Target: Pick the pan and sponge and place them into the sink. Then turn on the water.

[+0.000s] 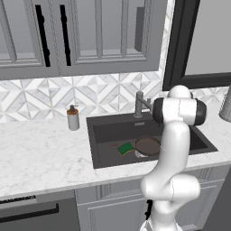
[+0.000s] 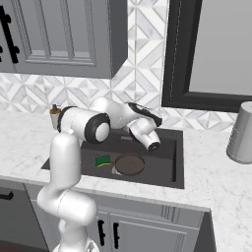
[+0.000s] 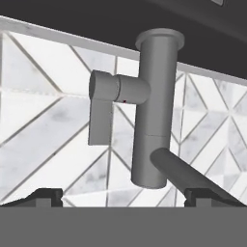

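The dark brown pan (image 1: 148, 145) (image 2: 129, 165) lies in the black sink (image 1: 97, 135) (image 2: 162, 162), over the drain. On top of its handle rests the green and yellow sponge (image 1: 126, 148) (image 2: 103, 160). My arm (image 2: 145, 132) reaches over the basin toward the back wall. In the hand view my gripper (image 3: 128, 198) is open, its two fingertips (image 3: 48, 195) wide apart with nothing between them. It faces the grey faucet (image 3: 154, 111) (image 1: 140, 104) at close range. The faucet's lever (image 3: 100, 120) juts to one side and its spout (image 3: 188, 176) runs toward me. The water is out of view.
A grey soap dispenser (image 1: 73, 118) (image 2: 54, 114) with a brown pump stands on the marble counter left of the sink. A grey canister (image 2: 242, 134) (image 1: 226, 104) sits at the far right. Wall cabinets hang above, and the tiled backsplash is right behind the faucet.
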